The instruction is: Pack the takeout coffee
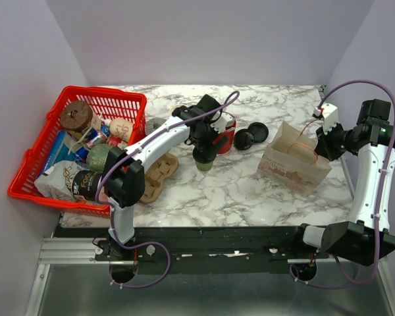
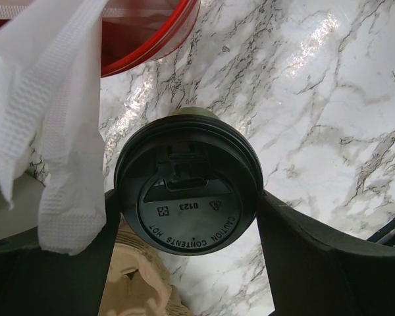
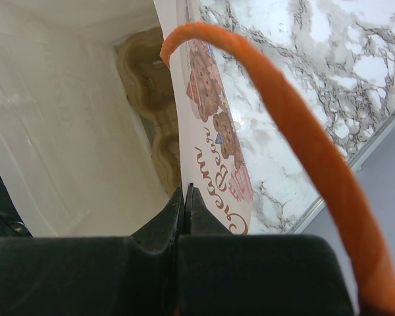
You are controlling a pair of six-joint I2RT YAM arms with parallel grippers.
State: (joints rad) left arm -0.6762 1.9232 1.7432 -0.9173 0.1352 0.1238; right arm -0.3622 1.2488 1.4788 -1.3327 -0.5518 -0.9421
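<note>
Coffee (image 1: 204, 162) upright, well left of bag (image 1: 293, 164). Left gripper (image 2: 187, 210) clamped wide around its top. Right gripper (image 3: 184, 197) pinched together on bag's right rim.

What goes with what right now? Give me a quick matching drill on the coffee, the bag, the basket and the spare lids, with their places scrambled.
1. takeout coffee
2. paper bag
3. red basket
4. loose black lids

A. far left in the top view
B. between the left fingers
C. lying flat just left of the bag
D. top edge pinched by the right fingers

Pairs: 1-B, 2-D, 3-A, 4-C
</note>
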